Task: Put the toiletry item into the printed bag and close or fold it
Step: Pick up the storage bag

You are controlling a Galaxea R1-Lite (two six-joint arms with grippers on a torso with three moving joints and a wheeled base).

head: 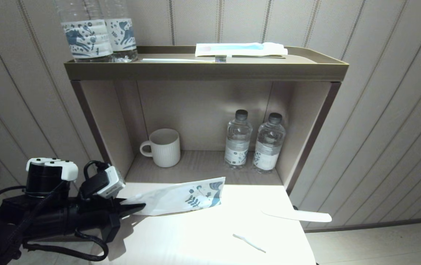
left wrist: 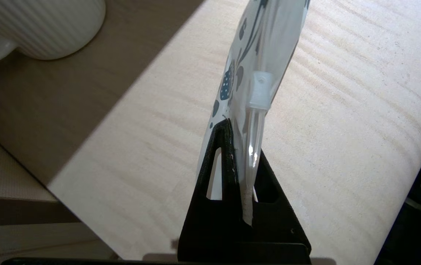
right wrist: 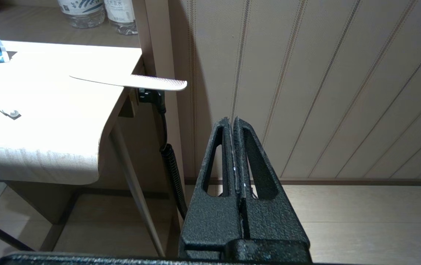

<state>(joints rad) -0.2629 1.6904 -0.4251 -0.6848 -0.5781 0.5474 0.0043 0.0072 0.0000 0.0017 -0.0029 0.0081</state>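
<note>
The printed bag is a white pouch with a blue leaf print at its far end. It is held up on its edge over the pale table. My left gripper is shut on its plain end. In the left wrist view the bag rises from the left gripper, and a clear plastic stick with a pale cap lies against or inside it. A white comb overhangs the table's right edge. My right gripper is shut on nothing, beside the table and facing the wall.
A small white stick lies near the table's front. In the open shelf behind stand a ribbed mug and two water bottles. On top are two more bottles, a toothbrush and a blue-striped packet.
</note>
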